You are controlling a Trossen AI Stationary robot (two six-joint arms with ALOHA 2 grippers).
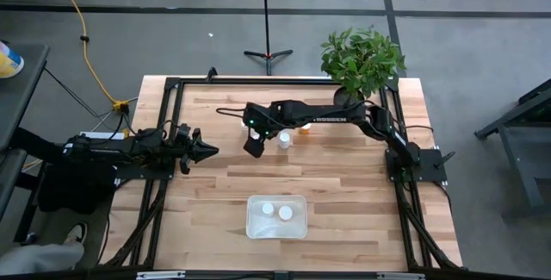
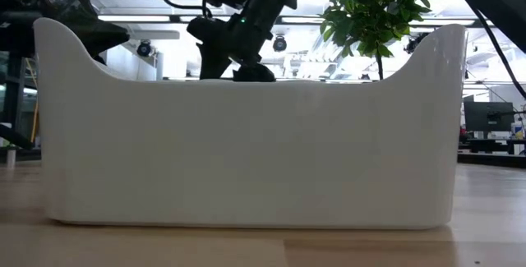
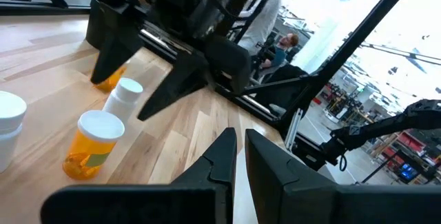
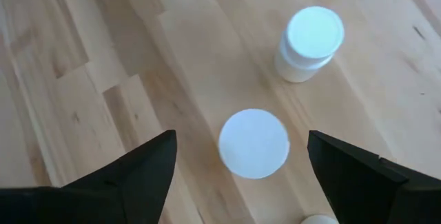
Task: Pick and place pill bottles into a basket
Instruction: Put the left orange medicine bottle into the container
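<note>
Two white-capped pill bottles (image 1: 275,211) already lie in the shallow white rectangular basket (image 1: 300,229). Right gripper (image 4: 241,156), spread wide, hovers above another light, probably slick bottle (image 4: 253,143); grasp its body below the cap. Left gripper (image 1: 209,150) waits pinched closed.

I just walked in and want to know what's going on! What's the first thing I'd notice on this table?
The right gripper, stretched out over the far middle of the table, hangs wide open above a white-capped pill bottle. Near the front edge sits the white basket with two bottles inside, and a leafy green plant stands at the far right corner.
</note>
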